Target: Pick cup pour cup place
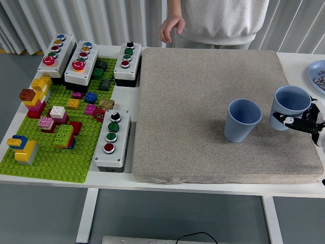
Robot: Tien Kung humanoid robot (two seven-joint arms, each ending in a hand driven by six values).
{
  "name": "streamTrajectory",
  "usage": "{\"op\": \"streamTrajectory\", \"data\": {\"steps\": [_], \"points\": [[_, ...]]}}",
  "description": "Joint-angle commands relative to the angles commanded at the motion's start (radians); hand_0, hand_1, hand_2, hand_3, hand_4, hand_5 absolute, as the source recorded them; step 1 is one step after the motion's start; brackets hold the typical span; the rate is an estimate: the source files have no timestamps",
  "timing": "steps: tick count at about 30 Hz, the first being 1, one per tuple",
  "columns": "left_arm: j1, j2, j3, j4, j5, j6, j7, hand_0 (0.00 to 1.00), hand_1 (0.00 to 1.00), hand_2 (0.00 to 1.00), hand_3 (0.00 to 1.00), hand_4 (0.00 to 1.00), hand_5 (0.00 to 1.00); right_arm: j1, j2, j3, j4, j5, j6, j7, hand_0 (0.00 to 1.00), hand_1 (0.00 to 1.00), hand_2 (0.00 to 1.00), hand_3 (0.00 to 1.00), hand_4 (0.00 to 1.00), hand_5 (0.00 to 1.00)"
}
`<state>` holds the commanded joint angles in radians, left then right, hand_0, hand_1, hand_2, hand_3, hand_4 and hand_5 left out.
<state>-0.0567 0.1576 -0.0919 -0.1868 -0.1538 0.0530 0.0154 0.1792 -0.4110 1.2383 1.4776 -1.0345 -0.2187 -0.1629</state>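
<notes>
The right robot hand [303,123] comes in from the right edge with its black fingers [289,121] wrapped around the lower body of a light blue cup [290,103] — it is gripping that cup. The held cup sits over the right side of a beige mat [203,86], its mouth facing up and tilted slightly; whether its base touches the mat cannot be told. A second light blue cup [242,120] stands upright on the mat just to the left, near the held one but apart from it.

Left of the mat on the white surface [292,62] lie a green building-brick baseplate [56,162] with coloured bricks and several push-button boxes [111,140]. A blue plate [317,73] shows at the right edge. At the far side stands a person — one hand [169,28] hangs above the mat's far edge.
</notes>
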Motion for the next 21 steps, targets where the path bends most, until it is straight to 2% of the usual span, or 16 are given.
{"op": "streamTrajectory", "data": {"steps": [21], "points": [[0.0,0.003,0.005,0.0,-0.006,-0.001,-0.001,0.738,0.738,0.802,0.679,0.52,0.924,0.009,-0.008,0.002,0.043,-0.137,-0.055,-0.029,0.801,0.69,0.601,0.697,0.813,0.198]]}}
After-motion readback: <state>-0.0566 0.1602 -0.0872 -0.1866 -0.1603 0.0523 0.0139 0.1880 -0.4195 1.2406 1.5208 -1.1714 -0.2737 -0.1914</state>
